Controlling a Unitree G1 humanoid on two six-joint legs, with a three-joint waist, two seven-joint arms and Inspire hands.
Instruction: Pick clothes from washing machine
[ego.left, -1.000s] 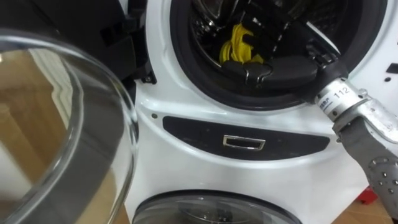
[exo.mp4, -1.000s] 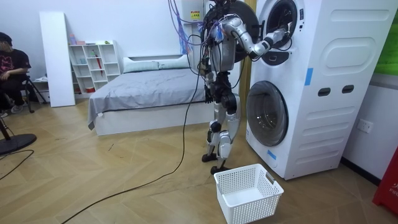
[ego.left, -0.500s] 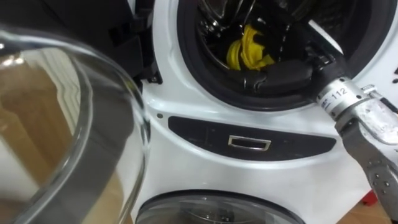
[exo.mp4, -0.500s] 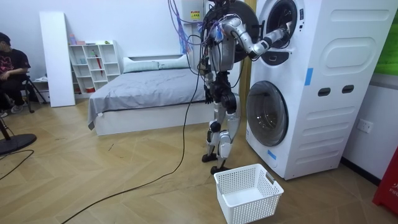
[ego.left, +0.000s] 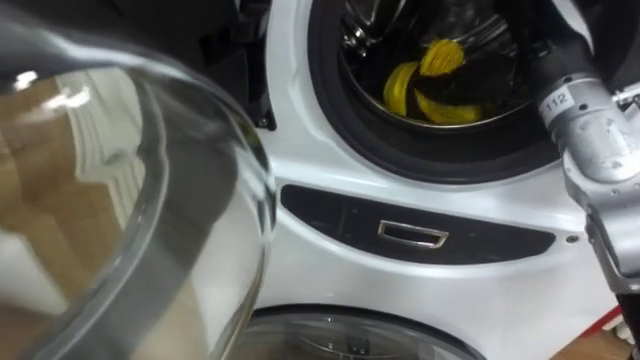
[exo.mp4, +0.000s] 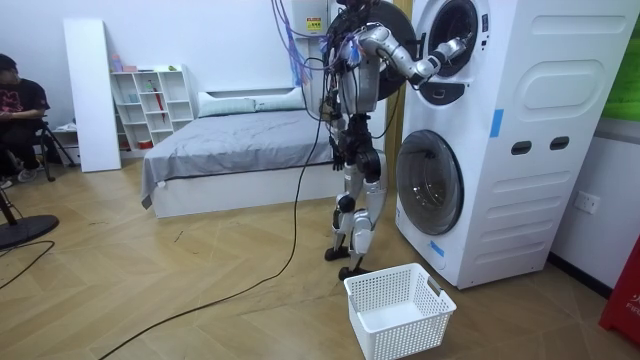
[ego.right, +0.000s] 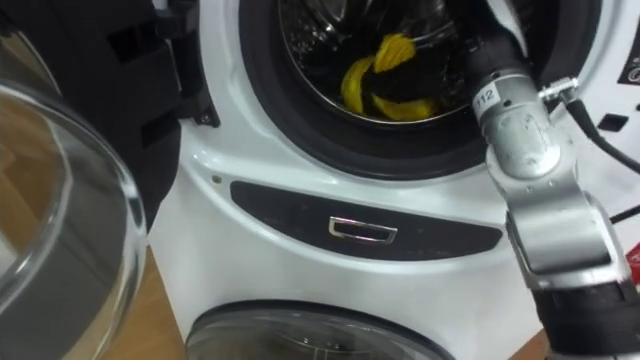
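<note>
A yellow cloth (ego.left: 405, 88) lies bunched in the upper washing machine's drum (ego.left: 375, 25), low at its front. My right hand (ego.left: 470, 88) is inside the drum, dark against the dark interior. Its fingers are open close by the yellow cloth (ego.right: 358, 78), which bulges above and below the right hand (ego.right: 412, 80). The silver forearm (ego.right: 520, 130) comes in from the right, over the door ring. In the room view I stand upright close before the stacked machines (exo.mp4: 500, 130), right arm raised into the upper opening (exo.mp4: 452, 45).
The upper machine's round glass door (ego.left: 130, 190) hangs open at my left, very near. A dark control strip with a chrome handle (ego.left: 412, 235) sits under the opening, above the lower machine's door (ego.left: 350, 335). A white laundry basket (exo.mp4: 398, 308) stands on the floor by my feet.
My right hand has gone further into the drum. The yellow cloth, which earlier lay above the flat hand, is now close by its open fingers. The view has shifted left.
</note>
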